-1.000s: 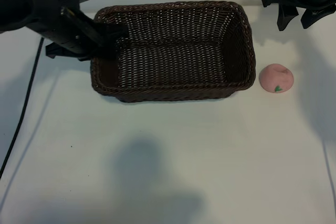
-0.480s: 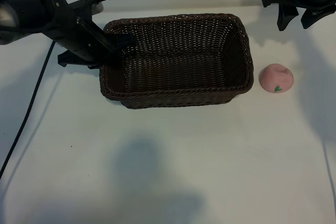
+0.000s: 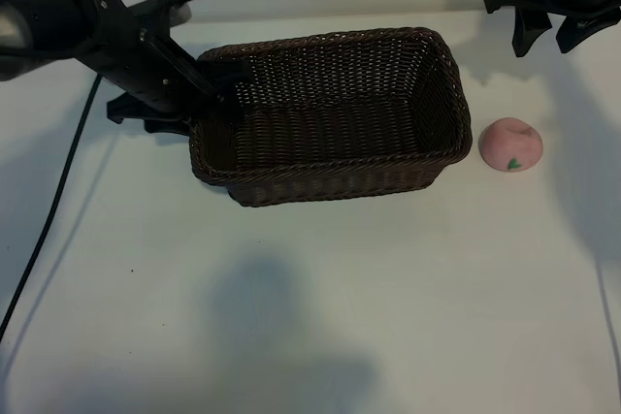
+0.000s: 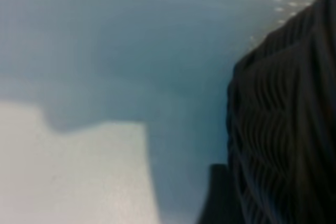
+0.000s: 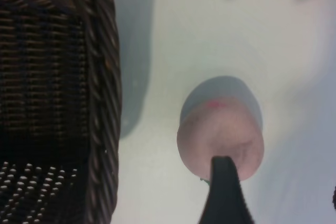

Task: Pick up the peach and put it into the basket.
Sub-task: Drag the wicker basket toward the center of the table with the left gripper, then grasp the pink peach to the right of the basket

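Exterior view: the left pincer (image 3: pixel 209 79) sits at the basket (image 3: pixel 330 115) rim's left end; its grip I cannot tell. The right pincer (image 3: pixel 545 31) hangs spread above the peach (image 3: pixel 510 144), which rests on the surface (image 3: pixel 291 317) beside the basket.

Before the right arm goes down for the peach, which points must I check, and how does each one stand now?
1. Peach free on the table, beside the basket: ok.
2. Right claw open: ok.
3. Right claw directly above the peach: not ok, it hangs behind it in the exterior view.
4. Basket inside free to take the peach: ok.
5. Left claw clear of the basket: not ok, it sits at the rim.
6. Left claw's grip on the rim: cannot tell.
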Robot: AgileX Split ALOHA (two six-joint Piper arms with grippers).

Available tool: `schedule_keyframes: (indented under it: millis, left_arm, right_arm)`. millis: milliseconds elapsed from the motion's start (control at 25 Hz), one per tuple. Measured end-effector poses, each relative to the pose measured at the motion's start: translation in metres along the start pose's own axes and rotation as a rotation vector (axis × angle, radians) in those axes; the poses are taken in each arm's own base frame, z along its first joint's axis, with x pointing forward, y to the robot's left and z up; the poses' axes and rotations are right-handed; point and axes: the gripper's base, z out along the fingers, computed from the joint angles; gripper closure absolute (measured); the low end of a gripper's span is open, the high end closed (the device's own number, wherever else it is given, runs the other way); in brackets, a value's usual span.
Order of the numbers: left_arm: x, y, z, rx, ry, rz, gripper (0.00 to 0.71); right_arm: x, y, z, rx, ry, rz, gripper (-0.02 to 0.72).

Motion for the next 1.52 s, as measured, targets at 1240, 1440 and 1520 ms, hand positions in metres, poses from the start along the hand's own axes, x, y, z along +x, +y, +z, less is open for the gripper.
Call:
schedule_keyframes:
  millis: [1240,1440,1520]
  left_arm:
    - [0.006,-0.008,-0.107,-0.129,-0.045,0.131,0.126]
    - [0.007,-0.007,-0.108,-0.141,-0.036,0.134,0.126]
    - [0.007,-0.007,-0.111,-0.141,-0.044,0.136,0.126]
  right_arm:
    - [0.000,-0.001,0.000,0.007,0.000,0.000,0.235]
    - [0.000,-0.001,0.001,0.008,0.002,-0.002,0.235]
    - [0.002,-0.002,0.008,0.009,0.012,-0.002,0.235]
